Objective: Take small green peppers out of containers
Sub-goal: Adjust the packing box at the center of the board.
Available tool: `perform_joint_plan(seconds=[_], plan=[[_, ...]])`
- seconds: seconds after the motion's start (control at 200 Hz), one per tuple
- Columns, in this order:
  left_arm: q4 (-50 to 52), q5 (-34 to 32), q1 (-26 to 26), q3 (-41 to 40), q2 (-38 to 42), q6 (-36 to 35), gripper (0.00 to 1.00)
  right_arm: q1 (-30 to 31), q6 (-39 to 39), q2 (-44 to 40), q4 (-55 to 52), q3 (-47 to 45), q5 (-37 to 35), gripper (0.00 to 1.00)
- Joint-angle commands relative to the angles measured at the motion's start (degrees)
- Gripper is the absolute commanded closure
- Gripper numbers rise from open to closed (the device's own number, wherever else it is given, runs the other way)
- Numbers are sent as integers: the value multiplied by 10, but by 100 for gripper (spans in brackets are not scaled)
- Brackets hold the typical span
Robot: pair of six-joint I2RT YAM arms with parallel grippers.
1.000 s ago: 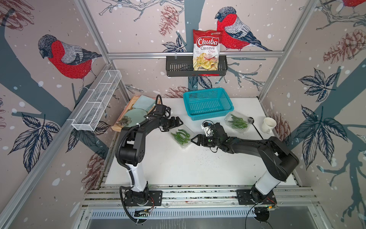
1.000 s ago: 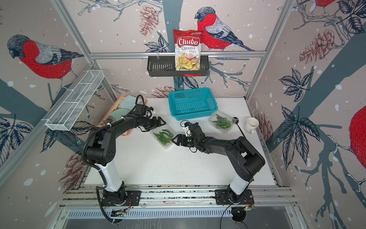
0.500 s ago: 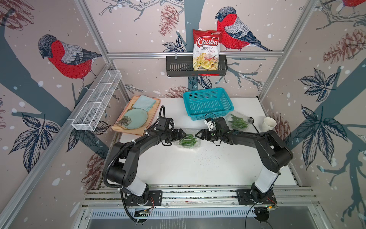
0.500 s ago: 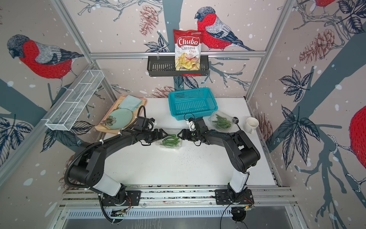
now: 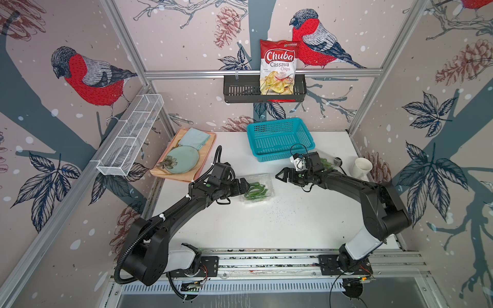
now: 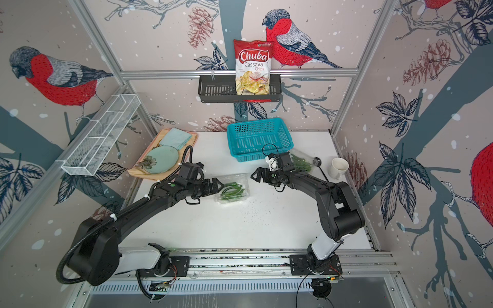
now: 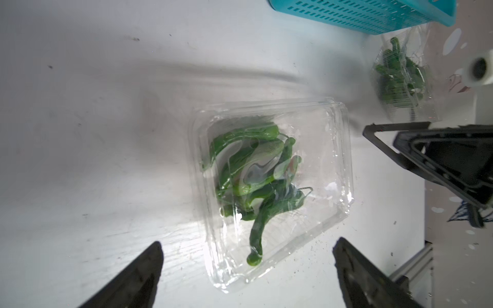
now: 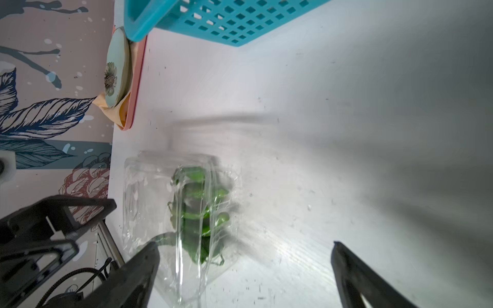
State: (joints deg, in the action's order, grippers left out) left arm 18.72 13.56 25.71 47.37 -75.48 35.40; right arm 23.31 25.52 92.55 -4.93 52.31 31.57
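Observation:
A clear container lies flat mid-table with several small green peppers inside; both show in both top views. In the left wrist view the peppers sit under the see-through lid of this container. My left gripper is open at its left end, its fingers standing clear of the plastic. To the container's right my right gripper is open and holds nothing; one finger is beside the container. A second container of peppers lies behind the right wrist, partly hidden.
A teal basket stands at the back centre. To the right are a white cup and a small black object. A green plate and cloth rest on an orange tray at the back left. Dark crumbs dot the table before the container.
The container has slid a little to the right. My right gripper has opened and drawn back from it. The left gripper has risen a little at the container's left end.

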Motion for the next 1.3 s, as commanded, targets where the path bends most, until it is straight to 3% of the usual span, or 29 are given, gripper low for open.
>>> perform_joint_plan(seconds=[0.0, 0.205, 0.385, 0.505, 0.675, 0.951, 1.041, 1.121, 1.296], plan=[[13, -37, 0, 33, -27, -37, 3, 16, -16, -41, -48, -25, 14, 4], [-25, 24, -21, 158, -172, -61, 4, 84, 21, -113, -19, -123, 10, 18], [-5, 71, -19, 263, -291, -103, 4, 115, 51, -92, 41, -165, 10, 34], [7, 88, -16, 274, -310, -115, 6, 110, 56, -52, 79, -163, 18, 40], [9, 81, -4, 232, -272, -107, 7, 93, 50, 11, 99, -124, 26, 46], [30, 37, 27, 171, -203, -79, 9, 36, 5, 61, 45, -43, 20, 48], [41, 8, 31, 165, -182, -69, 7, 17, 0, 52, 28, -44, 20, 38], [56, -20, 35, 171, -168, -72, 4, 2, 7, 30, 29, -65, 24, 21], [77, -35, 38, 191, -174, -103, 3, 3, 84, -15, 118, -136, 66, 23]])
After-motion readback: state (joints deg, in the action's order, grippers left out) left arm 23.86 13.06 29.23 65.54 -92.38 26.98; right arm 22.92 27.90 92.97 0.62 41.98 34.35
